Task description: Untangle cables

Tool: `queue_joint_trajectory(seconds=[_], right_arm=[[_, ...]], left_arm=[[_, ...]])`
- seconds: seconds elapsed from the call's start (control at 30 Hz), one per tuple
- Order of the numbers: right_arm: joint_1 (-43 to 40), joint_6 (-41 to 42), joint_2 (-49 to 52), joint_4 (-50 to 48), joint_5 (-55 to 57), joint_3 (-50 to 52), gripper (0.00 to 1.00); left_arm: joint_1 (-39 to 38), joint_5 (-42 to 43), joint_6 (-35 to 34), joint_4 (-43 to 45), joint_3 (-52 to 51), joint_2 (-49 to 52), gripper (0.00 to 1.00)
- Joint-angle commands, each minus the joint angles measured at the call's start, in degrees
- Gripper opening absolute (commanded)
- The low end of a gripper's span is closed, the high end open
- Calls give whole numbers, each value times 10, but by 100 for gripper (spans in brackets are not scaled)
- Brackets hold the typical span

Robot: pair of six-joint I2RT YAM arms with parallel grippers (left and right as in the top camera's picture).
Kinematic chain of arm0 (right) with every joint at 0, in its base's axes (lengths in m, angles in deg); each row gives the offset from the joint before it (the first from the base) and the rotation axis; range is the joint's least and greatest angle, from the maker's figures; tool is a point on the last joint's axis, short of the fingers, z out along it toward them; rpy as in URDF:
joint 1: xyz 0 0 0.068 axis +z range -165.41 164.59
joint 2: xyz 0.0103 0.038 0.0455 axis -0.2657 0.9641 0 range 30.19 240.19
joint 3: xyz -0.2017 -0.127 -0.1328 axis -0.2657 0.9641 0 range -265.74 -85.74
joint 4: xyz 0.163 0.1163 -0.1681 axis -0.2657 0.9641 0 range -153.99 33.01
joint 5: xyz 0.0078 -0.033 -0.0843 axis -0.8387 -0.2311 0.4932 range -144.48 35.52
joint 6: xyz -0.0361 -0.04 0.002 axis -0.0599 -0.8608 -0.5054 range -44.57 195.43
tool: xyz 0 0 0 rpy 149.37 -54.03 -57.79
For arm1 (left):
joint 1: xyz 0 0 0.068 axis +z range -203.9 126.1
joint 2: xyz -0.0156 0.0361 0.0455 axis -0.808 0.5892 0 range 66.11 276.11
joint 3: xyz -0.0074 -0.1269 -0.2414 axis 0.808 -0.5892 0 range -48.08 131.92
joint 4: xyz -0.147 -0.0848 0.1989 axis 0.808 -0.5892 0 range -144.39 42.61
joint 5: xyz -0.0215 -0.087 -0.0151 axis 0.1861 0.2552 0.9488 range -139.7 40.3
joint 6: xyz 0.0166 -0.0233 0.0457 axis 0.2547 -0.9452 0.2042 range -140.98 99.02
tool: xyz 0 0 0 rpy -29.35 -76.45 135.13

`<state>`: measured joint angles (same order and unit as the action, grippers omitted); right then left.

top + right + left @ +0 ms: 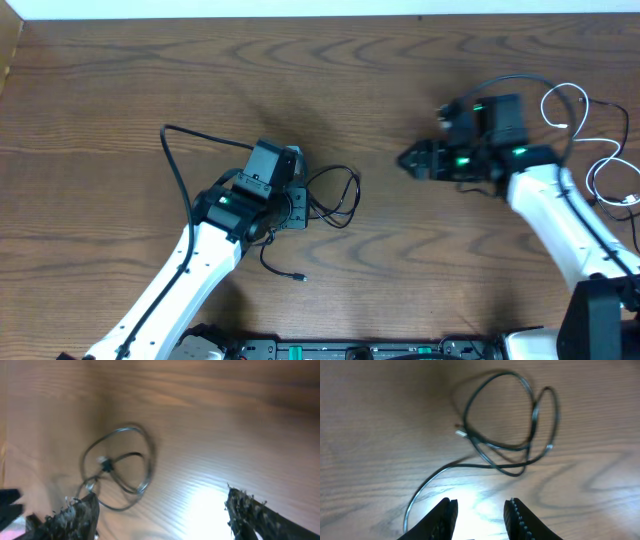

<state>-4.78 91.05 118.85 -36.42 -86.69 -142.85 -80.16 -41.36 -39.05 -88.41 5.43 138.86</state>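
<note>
While both pairs of jaws are standing parted and gripping nothing, a black cable (356,188) is lying in loose, overlapping loops on the wooden surface (120,80). It is sitting just beside the left jaws, at the tip of the left arm (190,265). The right jaws, at the tip of the right arm (560,215), are pointing toward it from well apart.

The left wrist view is showing the loops (485,445) lying ahead of the left jaws, not between them. One strand is trailing back past the left finger (445,515), and a small silver plug is poking out at the loop's left edge. The right wrist view is showing the same loops (107,464), blurred, beyond the widely spread right jaws and off to one side.

Only the overhead view is showing the black cable's loose tail, which is ending in a plug near the left arm. That view alone is also showing a white cable (592,178) curling near the surface's right edge, beside the right arm.
</note>
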Motion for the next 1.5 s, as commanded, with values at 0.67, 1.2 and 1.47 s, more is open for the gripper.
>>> queue_joint_trajectory(seconds=[0.67,1.2,1.47], right_arm=[[243,246,111,-269,111,63,36],[49,197,-38,-483,-17,57,1],[40,118,-113,-285,-37,57,1]], left_arm=[[4,-30,-13,-16,11,16,36],[4,-30,-13,-18,11,16,36],[4,-30,-13,-13,11,16,36]])
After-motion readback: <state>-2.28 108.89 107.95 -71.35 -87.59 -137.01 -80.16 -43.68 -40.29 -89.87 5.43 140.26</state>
